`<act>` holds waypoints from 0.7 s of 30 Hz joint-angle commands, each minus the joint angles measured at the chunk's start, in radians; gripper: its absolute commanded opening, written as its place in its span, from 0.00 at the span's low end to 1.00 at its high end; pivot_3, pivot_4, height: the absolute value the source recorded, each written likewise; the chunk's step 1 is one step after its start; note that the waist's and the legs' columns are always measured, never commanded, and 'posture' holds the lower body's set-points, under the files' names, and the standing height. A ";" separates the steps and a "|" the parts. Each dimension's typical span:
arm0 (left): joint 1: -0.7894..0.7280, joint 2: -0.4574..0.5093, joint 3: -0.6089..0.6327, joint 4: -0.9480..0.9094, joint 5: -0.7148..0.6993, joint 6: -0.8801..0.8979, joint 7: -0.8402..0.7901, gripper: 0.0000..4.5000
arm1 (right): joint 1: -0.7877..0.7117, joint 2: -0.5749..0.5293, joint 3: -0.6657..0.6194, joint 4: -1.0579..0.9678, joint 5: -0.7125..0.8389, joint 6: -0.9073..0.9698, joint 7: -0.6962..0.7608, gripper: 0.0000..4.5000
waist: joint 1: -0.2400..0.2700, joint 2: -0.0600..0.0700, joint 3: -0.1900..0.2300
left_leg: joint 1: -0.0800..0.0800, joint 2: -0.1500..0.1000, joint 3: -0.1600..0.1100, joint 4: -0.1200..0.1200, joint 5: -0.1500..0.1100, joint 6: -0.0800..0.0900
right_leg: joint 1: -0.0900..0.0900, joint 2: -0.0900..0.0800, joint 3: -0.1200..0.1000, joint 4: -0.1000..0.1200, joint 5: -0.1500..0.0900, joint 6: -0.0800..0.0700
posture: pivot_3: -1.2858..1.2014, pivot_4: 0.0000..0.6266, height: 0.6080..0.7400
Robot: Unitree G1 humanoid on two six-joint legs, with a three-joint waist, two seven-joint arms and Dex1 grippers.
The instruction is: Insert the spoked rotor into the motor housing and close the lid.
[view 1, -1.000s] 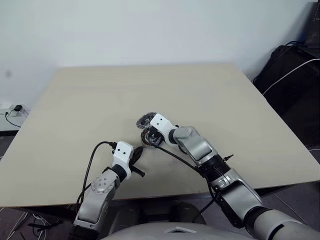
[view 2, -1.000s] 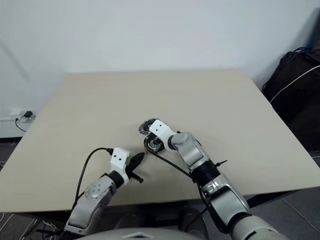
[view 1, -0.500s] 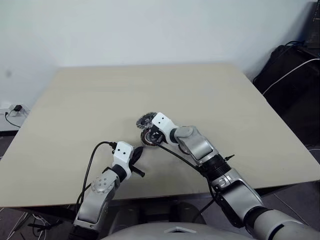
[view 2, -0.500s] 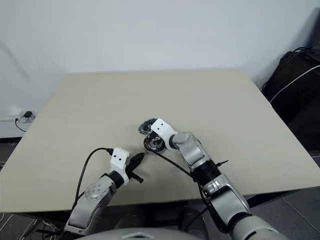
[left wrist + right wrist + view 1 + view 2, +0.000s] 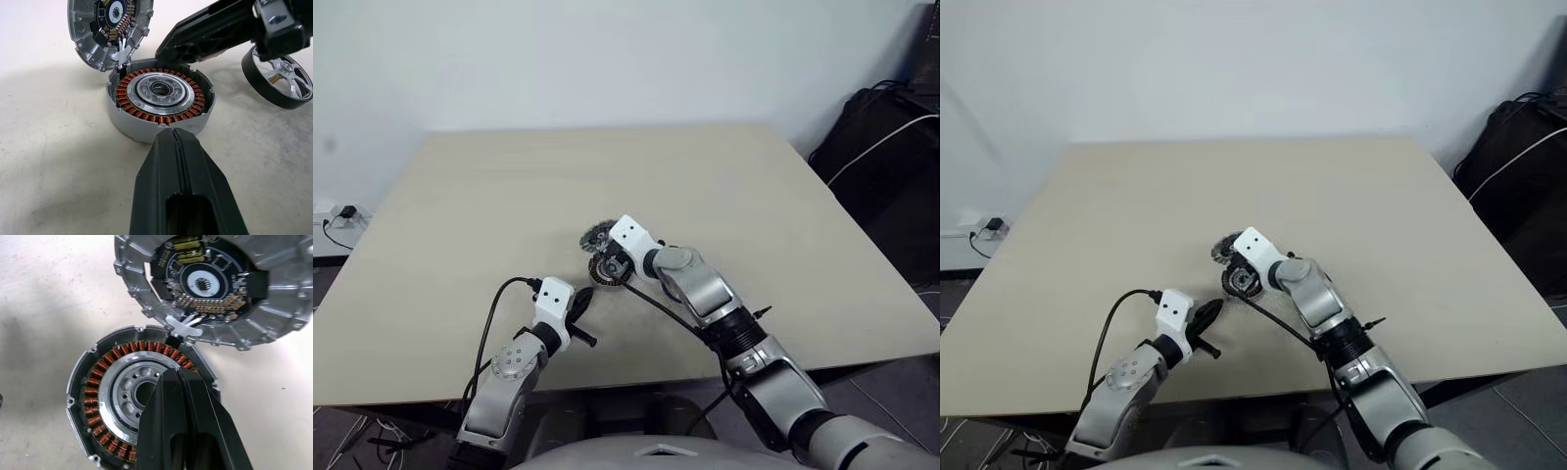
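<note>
The motor housing (image 5: 159, 98), a squat grey cup with a ring of copper windings, sits on the table with nothing inserted in it. Its lid (image 5: 110, 24) stands tilted open at the housing's far edge, showing a dark inner face with a circuit board. The spoked rotor (image 5: 254, 78), black-rimmed with silver spokes, rests on the table beside the housing, under my right hand. My right gripper (image 5: 173, 373) is shut and empty, with its tips over the housing's centre. My left gripper (image 5: 172, 132) is shut and empty, just short of the housing's near wall.
The housing (image 5: 607, 271) and lid (image 5: 599, 235) lie near the middle of a wide beige table (image 5: 509, 186). A black cable (image 5: 494, 313) runs along my left arm. Dark bags and a white cable (image 5: 886, 147) sit off the table's right side.
My right wrist has turned slightly over the housing. The left arm, housing and lid have stayed where they were.
</note>
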 commanded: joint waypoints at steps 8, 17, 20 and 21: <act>0.001 -0.001 0.006 -0.047 -0.003 -0.006 0.001 0.00 | -0.020 0.025 0.001 0.071 -0.002 -0.049 -0.013 0.01 | -0.001 0.000 0.000 | 0.000 0.000 0.000 0.000 0.000 0.000 | 0.000 0.000 0.000 0.000 0.000 0.000 | 0.52 0.00 1.00; 0.001 0.002 0.007 -0.047 -0.004 -0.004 -0.002 0.00 | -0.006 0.023 -0.010 0.064 0.003 -0.067 -0.020 0.01 | -0.001 0.000 0.000 | 0.000 0.000 0.000 0.000 0.000 0.000 | 0.000 0.000 0.000 0.000 0.000 0.000 | 0.52 0.00 1.00; -0.002 0.004 0.007 -0.045 -0.004 -0.005 -0.004 0.00 | -0.001 0.023 -0.027 0.040 0.008 -0.094 -0.034 0.01 | -0.001 0.000 0.000 | 0.000 0.000 0.000 0.000 0.000 0.000 | 0.000 0.000 0.000 0.000 0.000 0.000 | 0.52 0.00 1.00; -0.002 0.004 0.007 -0.045 -0.004 -0.006 -0.005 0.00 | 0.003 0.022 -0.034 0.027 0.010 -0.103 -0.040 0.01 | -0.001 0.000 0.000 | 0.000 0.000 0.000 0.000 0.000 0.000 | 0.000 0.000 0.000 0.000 0.000 0.000 | 0.52 0.00 1.00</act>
